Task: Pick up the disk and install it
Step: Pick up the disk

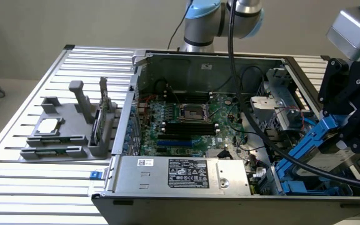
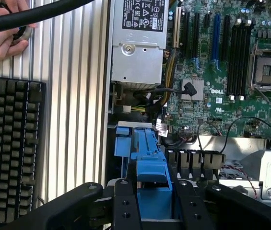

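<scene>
Gripping the disk (image 1: 314, 145) by its blue-railed end, we are clamping it btwn both fingers (image 2: 124, 206) of the gripper (image 2: 153, 203), so the pincer is holding the drive itself. The disk is hanging tilted over the open PC case (image 1: 136, 84), at the corner on the exterior view's right, nearest the camera, w/ blue plastic bay parts (image 1: 292, 185) lying near its lower end. Inside the case we are seeing the green mobo (image 1: 186, 126) w/ its CPU socket (image 1: 191, 111), and the grey PSU box (image 1: 180, 172) sitting along the near wall. At the exterior view's left a grey parts tray (image 1: 48, 153) is holding a small square chip (image 1: 50, 125) and an upright card (image 1: 102, 110). In the wrist view a hand (image 2: 1, 43) is resting near a black keyboard (image 2: 10, 143).
</scene>
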Motion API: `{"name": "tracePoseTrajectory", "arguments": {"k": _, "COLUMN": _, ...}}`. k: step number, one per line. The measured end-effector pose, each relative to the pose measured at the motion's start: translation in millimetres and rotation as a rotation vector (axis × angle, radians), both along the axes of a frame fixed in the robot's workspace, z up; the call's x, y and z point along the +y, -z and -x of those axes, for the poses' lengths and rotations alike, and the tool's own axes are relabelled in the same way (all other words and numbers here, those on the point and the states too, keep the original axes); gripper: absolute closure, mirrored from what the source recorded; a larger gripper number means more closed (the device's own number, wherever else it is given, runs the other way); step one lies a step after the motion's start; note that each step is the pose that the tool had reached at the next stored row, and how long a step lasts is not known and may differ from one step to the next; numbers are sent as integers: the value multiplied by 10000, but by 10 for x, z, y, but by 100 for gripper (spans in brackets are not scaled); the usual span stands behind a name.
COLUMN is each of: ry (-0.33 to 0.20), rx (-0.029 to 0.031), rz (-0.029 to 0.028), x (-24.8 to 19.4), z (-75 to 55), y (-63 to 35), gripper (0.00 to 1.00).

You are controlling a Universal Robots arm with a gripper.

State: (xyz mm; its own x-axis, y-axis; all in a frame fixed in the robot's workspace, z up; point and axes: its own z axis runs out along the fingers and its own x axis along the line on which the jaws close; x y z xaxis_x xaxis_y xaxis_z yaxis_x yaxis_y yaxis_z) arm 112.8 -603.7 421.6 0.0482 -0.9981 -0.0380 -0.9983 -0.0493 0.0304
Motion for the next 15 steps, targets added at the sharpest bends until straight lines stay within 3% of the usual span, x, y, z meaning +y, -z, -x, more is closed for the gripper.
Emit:
{"name": "tracePoseTrajectory", "arguments": {"k": 13, "ry": 0, "rx": -1, "rz": 2, "x": -3, "z": 0, "y": 33, "gripper": 66}}
{"name": "tracePoseTrajectory", "arguments": {"k": 15, "ry": 0, "rx": 0, "rz": 10, "x": -3, "z": 0, "y": 37, "gripper": 54}}
